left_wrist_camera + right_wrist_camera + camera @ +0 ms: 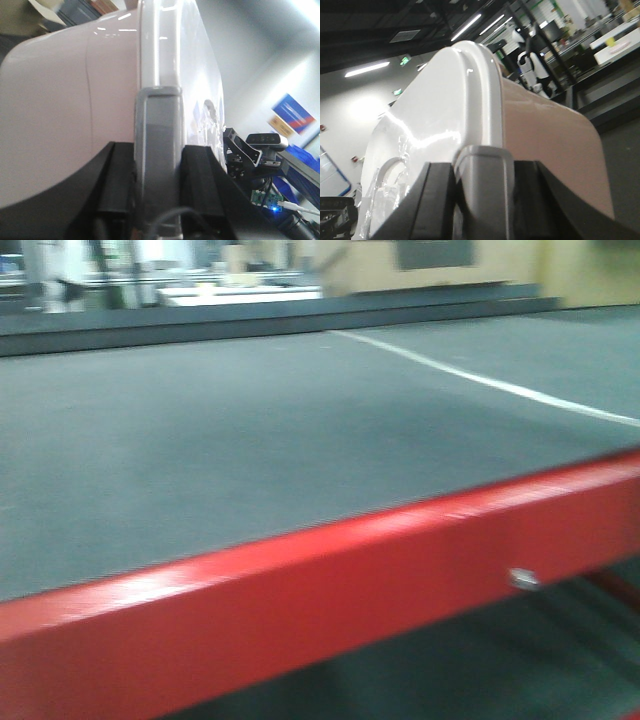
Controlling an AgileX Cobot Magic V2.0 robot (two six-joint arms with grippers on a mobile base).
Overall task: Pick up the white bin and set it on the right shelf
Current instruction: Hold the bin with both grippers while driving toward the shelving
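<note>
Front view: red-framed counter point(300, 585) w/ dark mat point(250, 440), and a white line point(480, 380) crossing toward the mat's right edge. Pic is blurred, and the white bin doesn't show here.

Left wrist view: white bin point(55, 115) fills the frame, pinkish wall at left, lid point(195, 85) at right. Left jaws hold its rim, grey finger point(157, 145) flat across the edge (2nd finger hidden). A small camera point(267, 141) on a black bracket sits beyond, lower right.

Right wrist view: same bin, lid left, wall right. Right jaws hold the rim the same way, w/ a grey finger across it. Can't tell what's under the bin.
</note>
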